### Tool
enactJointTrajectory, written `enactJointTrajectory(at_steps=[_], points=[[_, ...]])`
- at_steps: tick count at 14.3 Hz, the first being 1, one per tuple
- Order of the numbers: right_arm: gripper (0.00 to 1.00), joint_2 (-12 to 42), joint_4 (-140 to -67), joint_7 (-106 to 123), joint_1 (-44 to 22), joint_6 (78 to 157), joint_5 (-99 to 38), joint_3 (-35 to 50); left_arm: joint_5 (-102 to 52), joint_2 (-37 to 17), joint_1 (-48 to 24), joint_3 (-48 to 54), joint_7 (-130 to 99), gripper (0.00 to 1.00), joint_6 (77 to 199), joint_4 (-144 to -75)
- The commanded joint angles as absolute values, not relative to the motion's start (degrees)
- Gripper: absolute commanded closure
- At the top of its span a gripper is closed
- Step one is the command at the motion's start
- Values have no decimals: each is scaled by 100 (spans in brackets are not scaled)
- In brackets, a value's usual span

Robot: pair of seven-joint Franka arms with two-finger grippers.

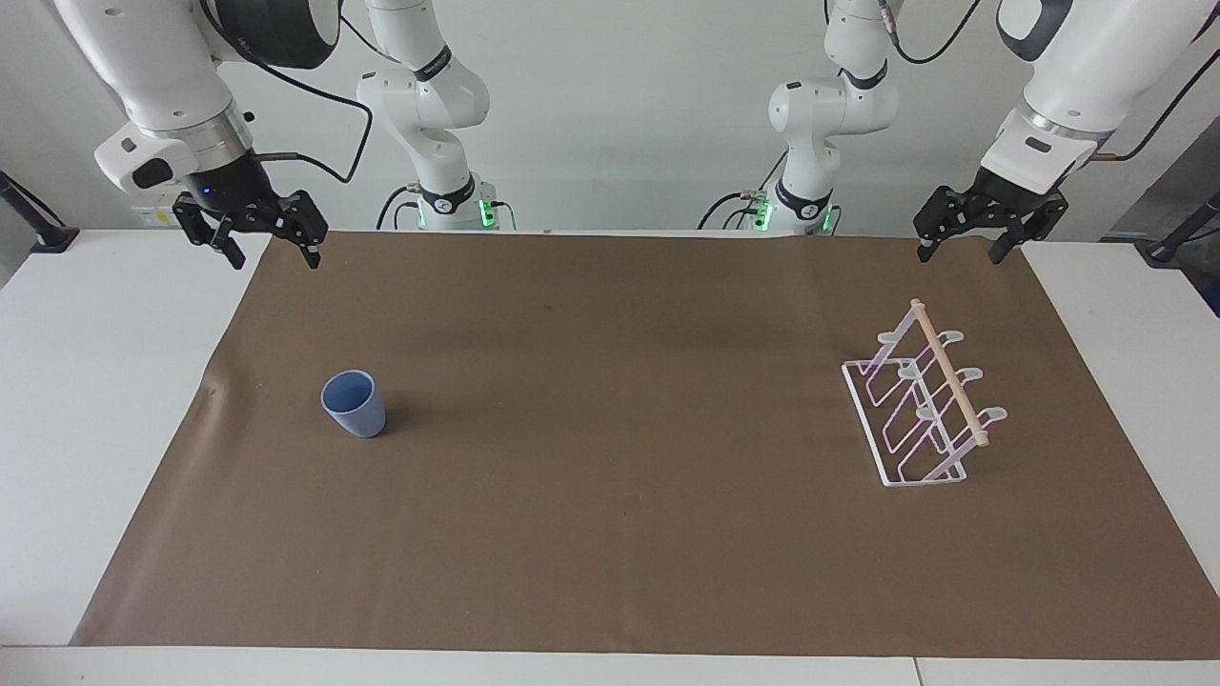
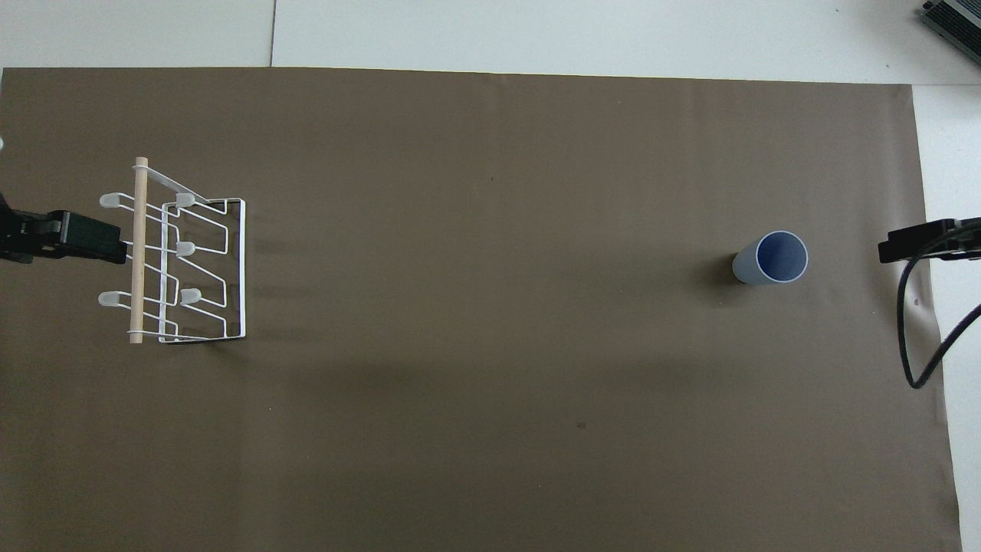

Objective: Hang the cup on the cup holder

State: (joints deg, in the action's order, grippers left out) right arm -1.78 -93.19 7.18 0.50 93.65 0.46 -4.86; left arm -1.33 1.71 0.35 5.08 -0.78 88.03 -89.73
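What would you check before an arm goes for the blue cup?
1. Cup upright, mouth up, on the mat: ok.
2. Nothing around the cup: ok.
3. Right gripper open, empty, raised over the mat's edge: ok.
4. Left gripper open, empty, waiting: ok.
5. Holder standing, pegs free: ok.
6. Holder fixed to the mat: cannot tell.

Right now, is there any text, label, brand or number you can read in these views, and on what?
None can be read.
Cup: plain, no label.
Cup holder: no markings.
Brown mat: blank.
Right arm: small lettering on the dark joint cover, too small to read.
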Motion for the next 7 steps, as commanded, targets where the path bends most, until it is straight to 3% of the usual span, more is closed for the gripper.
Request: enactJointTrajectory(at_steps=[1, 4, 7], points=[[0, -316, -9501, 879, 114, 9545, 70, -431, -53, 316, 35, 501, 0, 0, 8921, -9150], [0, -316, -9553, 870, 106, 9789, 62, -431, -53, 316, 18, 501, -9, 0, 8921, -9132], [0, -334, -10132, 861, 123, 10816, 62, -431, -53, 316, 26, 501, 0, 0, 8973, -9158]])
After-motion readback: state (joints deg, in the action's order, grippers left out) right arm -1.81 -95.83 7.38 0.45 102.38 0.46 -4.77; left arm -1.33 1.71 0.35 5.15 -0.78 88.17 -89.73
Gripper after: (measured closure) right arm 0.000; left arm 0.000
